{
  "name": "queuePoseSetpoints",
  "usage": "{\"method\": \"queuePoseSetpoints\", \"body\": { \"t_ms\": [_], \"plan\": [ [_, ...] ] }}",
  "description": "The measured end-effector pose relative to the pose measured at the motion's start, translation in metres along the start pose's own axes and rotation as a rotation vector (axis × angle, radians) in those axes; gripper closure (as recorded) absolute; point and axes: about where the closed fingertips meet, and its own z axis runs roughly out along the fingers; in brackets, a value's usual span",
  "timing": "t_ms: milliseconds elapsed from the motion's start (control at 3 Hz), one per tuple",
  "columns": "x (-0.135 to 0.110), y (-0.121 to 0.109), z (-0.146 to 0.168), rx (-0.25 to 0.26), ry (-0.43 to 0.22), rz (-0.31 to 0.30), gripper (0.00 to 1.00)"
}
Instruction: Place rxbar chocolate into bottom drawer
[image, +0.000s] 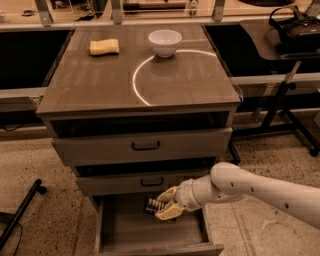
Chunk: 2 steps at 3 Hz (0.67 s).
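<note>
The bottom drawer of the grey-brown cabinet stands pulled open, its flat floor showing. My gripper reaches in from the right on a white arm and hangs just over the drawer's back middle. It is shut on the rxbar chocolate, a dark bar with pale print that sticks out to the left of the fingers, held above the drawer floor.
Two upper drawers with black handles are above, slightly open. On the cabinet top sit a yellow sponge and a white bowl. A black stand is at the right, a black bar on the floor at the left.
</note>
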Motion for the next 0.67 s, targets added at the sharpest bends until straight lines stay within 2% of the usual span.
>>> {"method": "queuePoseSetpoints", "body": {
  "t_ms": [333,667],
  "plan": [
    [0.025,-0.01,0.013,0.022,0.036,0.047,1.0],
    [0.083,-0.034,0.035,0.078,0.084,0.126,1.0]
  ]
}}
